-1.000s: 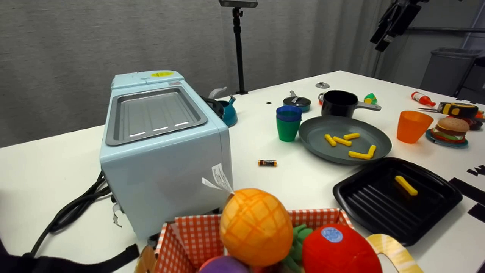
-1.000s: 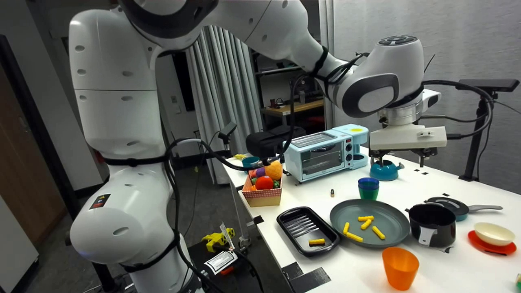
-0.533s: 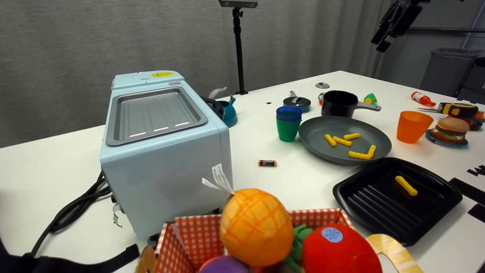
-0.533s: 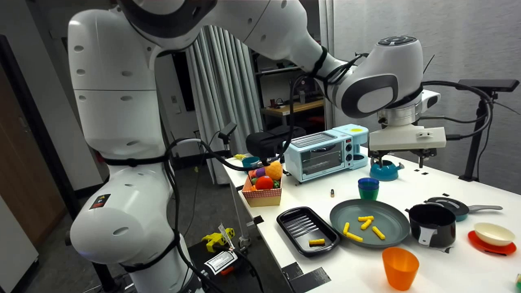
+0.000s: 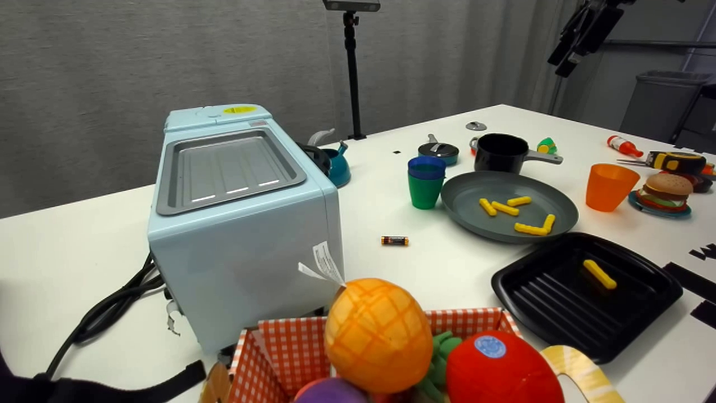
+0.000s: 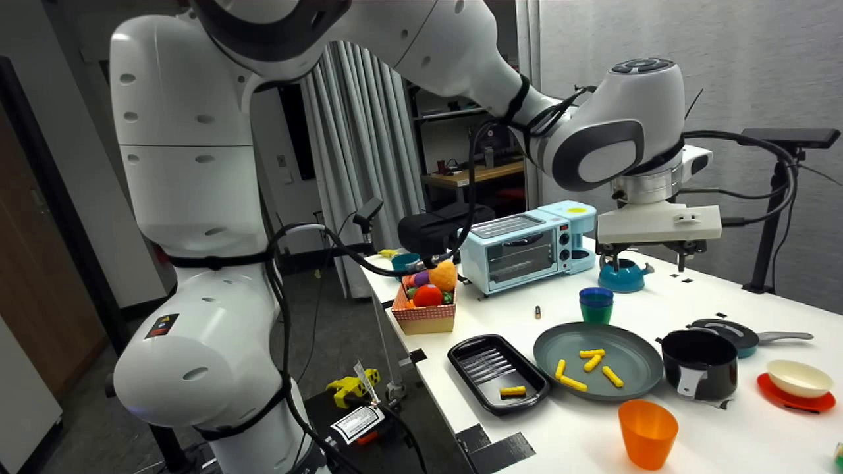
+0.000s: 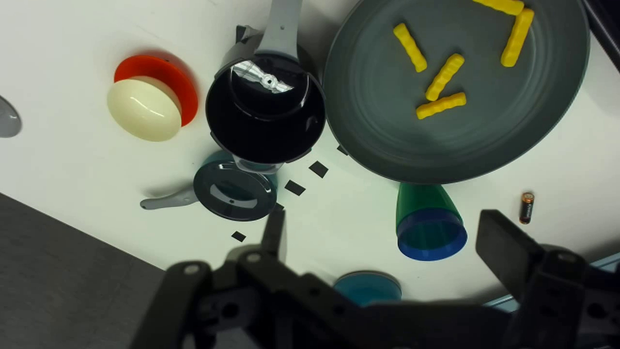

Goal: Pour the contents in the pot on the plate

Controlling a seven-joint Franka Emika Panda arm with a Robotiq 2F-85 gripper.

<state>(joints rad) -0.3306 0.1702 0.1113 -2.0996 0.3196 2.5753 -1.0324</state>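
Your claw (image 7: pixel 386 233): wide-spread, empty.
Round dark-grey plate (image 7: pixel 455 140): five yellow sticks (image 6: pixel 612 376).
Round black pot (image 6: pixel 714 375): white counter (image 6: pixel 494 316), inside edges.

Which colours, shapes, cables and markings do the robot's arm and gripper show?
The arm is white and rounded, with dark joint covers, black straps, black cables and a black label bearing a yellow triangle. The gripper is white, with blocky black fingers.

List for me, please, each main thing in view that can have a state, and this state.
Fingers: open, holding nothing.
Black pot: upright, nothing visible inside.
Grey plate: lying flat, five yellow pieces on it.
Grill pan: lying flat, one yellow piece in it.
Blue cup: nested in the green cup, both upright.
Orange cup: upright.
Oven door: looks closed.
Battery: lying down.
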